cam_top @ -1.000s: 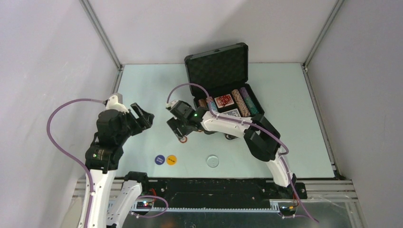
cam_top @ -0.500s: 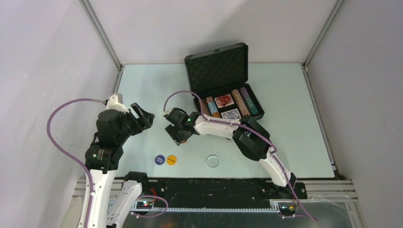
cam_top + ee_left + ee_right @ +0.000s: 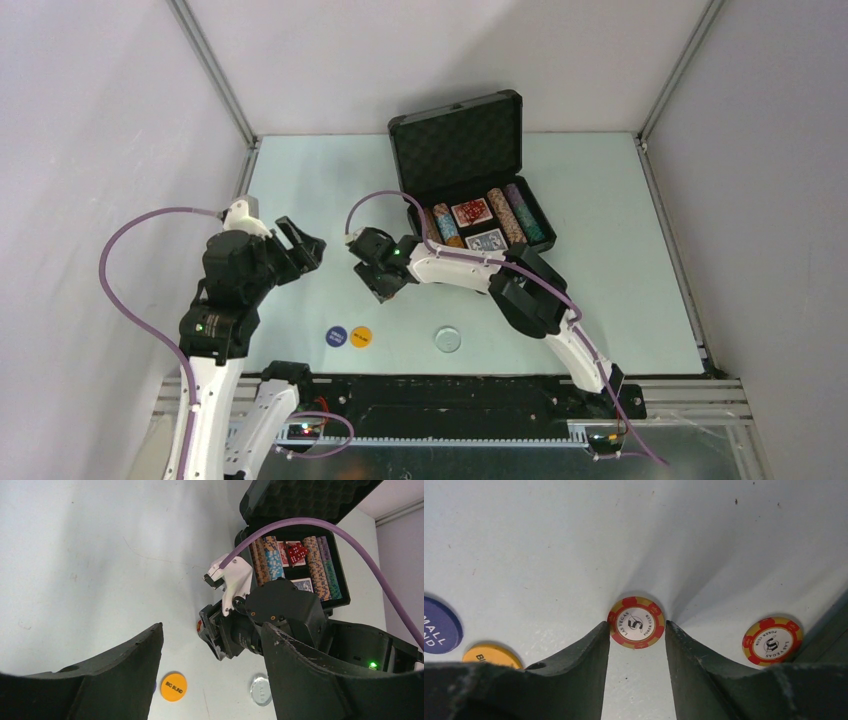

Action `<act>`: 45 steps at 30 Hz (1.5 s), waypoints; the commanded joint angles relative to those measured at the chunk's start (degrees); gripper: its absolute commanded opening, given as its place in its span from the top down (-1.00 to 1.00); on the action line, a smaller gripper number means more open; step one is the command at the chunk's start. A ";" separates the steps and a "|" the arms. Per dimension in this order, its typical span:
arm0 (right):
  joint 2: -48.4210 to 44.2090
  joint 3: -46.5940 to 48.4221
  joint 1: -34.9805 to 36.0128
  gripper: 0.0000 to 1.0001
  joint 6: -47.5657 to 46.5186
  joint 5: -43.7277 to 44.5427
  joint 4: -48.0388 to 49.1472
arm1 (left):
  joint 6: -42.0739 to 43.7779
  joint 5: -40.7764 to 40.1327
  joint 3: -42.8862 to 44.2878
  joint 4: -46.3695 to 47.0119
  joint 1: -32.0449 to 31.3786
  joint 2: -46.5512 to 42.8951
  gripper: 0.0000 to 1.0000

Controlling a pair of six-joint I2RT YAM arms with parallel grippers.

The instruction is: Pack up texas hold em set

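The black case stands open at the back, lid up, with rows of striped poker chips and two card decks inside; red dice lie on one deck. A red-and-yellow poker chip lies flat on the table. My right gripper is down over it, a fingertip against each side of its rim. A second red-and-yellow chip lies to its right. In the top view the right gripper hides both chips. My left gripper hovers open to the left, holding nothing.
A blue button, an orange "BIG BLIND" button and a clear round disc lie near the table's front edge. The right arm stretches across in front of the case. Grey walls close off the left, back and right.
My right gripper has shifted slightly left and come down over the loose chip, and its jaws have narrowed onto the chip's rim. The left arm has not moved.
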 commanded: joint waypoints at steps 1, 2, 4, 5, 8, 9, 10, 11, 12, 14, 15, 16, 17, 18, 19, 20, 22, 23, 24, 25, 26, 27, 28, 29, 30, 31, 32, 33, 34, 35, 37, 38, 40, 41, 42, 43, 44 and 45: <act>2.16 1.74 0.35 0.07 -0.81 1.33 -2.88 | -0.33 0.66 -0.30 1.28 0.44 -0.28 -0.54; 2.21 1.83 0.38 0.08 -0.85 1.34 -2.83 | -0.32 0.63 -0.35 1.30 0.44 -0.32 -0.54; 2.45 2.14 0.54 0.10 -1.01 1.22 -2.72 | -0.31 0.58 -0.39 1.25 0.43 -0.49 -0.54; 2.50 2.30 0.65 0.13 -1.01 1.14 -2.70 | -0.34 0.56 -0.49 1.21 0.40 -0.51 -0.54; 2.46 2.45 0.62 0.19 -0.98 1.56 -2.57 | -0.28 0.45 -0.63 1.28 0.40 -0.57 -0.54; 2.26 2.40 0.65 0.20 -0.98 2.04 -2.38 | -0.25 0.45 -0.65 1.28 0.38 -0.55 -0.54; 2.08 2.33 0.68 0.21 -0.93 2.16 -2.27 | -0.22 0.51 -0.62 1.30 0.41 -0.60 -0.54; 1.75 2.04 0.64 0.21 -0.85 2.43 -1.82 | -0.26 0.48 -0.59 1.26 0.43 -0.56 -0.54; 1.47 1.84 0.68 0.21 -0.87 2.53 -1.51 | -0.24 0.45 -0.56 1.23 0.44 -0.49 -0.54; 0.63 1.41 0.59 0.21 -0.84 2.85 -0.74 | -0.26 0.49 -0.54 1.27 0.42 -0.48 -0.54; -0.02 1.13 0.55 0.21 -0.88 3.06 -0.27 | -0.23 0.51 -0.57 1.33 0.39 -0.46 -0.54; -0.38 0.88 0.52 0.20 -0.93 3.16 -0.08 | -0.24 0.53 -0.57 1.29 0.41 -0.44 -0.54; -1.09 0.78 0.47 0.19 -0.99 3.09 0.31 | -0.22 0.49 -0.64 1.26 0.38 -0.48 -0.53; -1.48 0.83 0.37 0.17 -1.07 3.00 0.39 | -0.21 0.46 -0.65 1.23 0.43 -0.60 -0.53; -2.15 0.97 0.35 0.17 -1.20 2.75 0.45 | -0.17 0.45 -0.66 1.18 0.39 -0.61 -0.54; -2.78 1.15 0.14 0.17 -1.22 2.65 0.51 | -0.20 0.38 -0.66 1.19 0.41 -0.68 -0.54; -3.80 1.48 -0.03 0.17 -1.30 2.53 0.63 | -0.26 0.36 -0.84 1.26 0.37 -0.84 -0.54; -4.07 1.61 -0.11 0.17 -1.32 2.41 0.64 | -0.24 0.36 -0.88 1.24 0.37 -0.90 -0.54; -4.54 1.97 -0.24 0.18 -1.33 2.35 0.60 | -0.30 0.36 -0.91 1.16 0.38 -0.99 -0.54; -4.79 2.12 -0.30 0.17 -1.33 2.23 0.58 | -0.30 0.36 -0.86 1.15 0.41 -1.02 -0.54; -5.13 2.38 -0.39 0.17 -1.33 2.21 0.39 | -0.28 0.36 -0.85 1.18 0.44 -1.00 -0.54; -5.22 2.50 -0.46 0.18 -1.33 2.24 0.30 | -0.27 0.40 -0.82 1.20 0.38 -0.97 -0.54; -5.39 2.67 -0.55 0.17 -1.26 2.21 0.12 | -0.28 0.38 -0.83 1.17 0.41 -0.97 -0.54; -5.48 2.70 -0.65 0.17 -1.25 2.16 0.03 | -0.23 0.36 -0.77 1.21 0.41 -0.96 -0.54; -5.48 2.70 -0.69 0.15 -1.18 2.03 -0.03 | -0.22 0.36 -0.76 1.17 0.43 -0.92 -0.54; -5.37 2.64 -0.75 0.11 -1.12 1.94 -0.13 | -0.26 0.47 -0.75 1.21 0.42 -0.89 -0.53; -5.25 2.63 -0.82 0.08 -1.03 1.63 -0.12 | -0.23 0.45 -0.80 1.26 0.43 -0.84 -0.53; -4.83 2.62 -0.88 -0.02 -0.90 1.51 -0.16 | -0.26 0.45 -0.86 1.25 0.42 -0.76 -0.54; -4.58 2.66 -0.89 -0.07 -0.85 1.34 -0.20 | -0.28 0.51 -0.85 1.24 0.39 -0.73 -0.54; -4.07 2.71 -0.89 -0.14 -0.81 1.15 -0.07 | -0.18 0.52 -0.93 1.27 0.43 -0.79 -0.54; -3.12 3.07 -0.92 -0.24 -0.67 0.38 -0.15 | -0.16 0.39 -0.99 1.24 0.44 -0.85 -0.54; -2.72 3.46 -0.97 -0.27 -0.65 -0.17 -0.23 | -0.19 0.37 -0.94 1.27 0.44 -0.91 -0.54; -1.30 4.69 -1.00 -0.30 -0.55 -0.78 -0.69 | -0.19 0.31 -1.00 1.23 0.44 -1.07 -0.54; -0.20 5.62 -0.99 -0.30 -0.54 -0.97 -1.09 | -0.14 0.29 -1.05 1.22 0.44 -1.06 -0.54; 0.37 6.05 -0.98 -0.30 -0.54 -1.10 -1.28 | -0.15 0.28 -0.96 1.22 0.44 -1.05 -0.54; 1.32 6.86 -0.98 -0.30 -0.51 -1.24 -1.75 | -0.13 0.32 -0.94 1.18 0.44 -1.05 -0.54; 1.79 7.20 -0.96 -0.30 -0.53 -1.28 -1.96 | -0.12 0.35 -0.89 1.21 0.44 -1.05 -0.54; 2.40 7.58 -0.93 -0.30 -0.47 -1.35 -2.18 | -0.12 0.35 -0.86 1.22 0.44 -1.10 -0.54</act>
